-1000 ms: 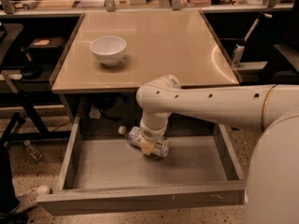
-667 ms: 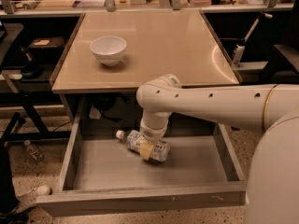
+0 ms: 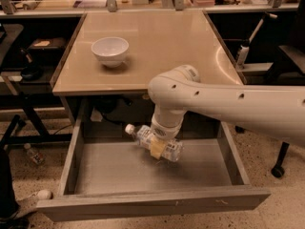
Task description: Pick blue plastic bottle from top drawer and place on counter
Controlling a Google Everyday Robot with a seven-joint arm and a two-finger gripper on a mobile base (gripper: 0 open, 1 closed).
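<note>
Camera view: we have the blue plastic bottle point(image 3: 142, 136) in the hand point(image 3: 159, 147), low inside the open top drawer point(image 3: 152, 205).
The hand is clamped across the bottle's middle, and the bottle's long axis runs slantwise, white cap up-left and base to the right. Our arm reaches in from the right, wrist pointing down over the drawer's back half. The surface point(image 3: 162, 46) lies above and behind, its front edge overhanging. We judge the lift can go straight up, clear of that edge, then set down apart from the white bowl point(image 3: 110, 50).
</note>
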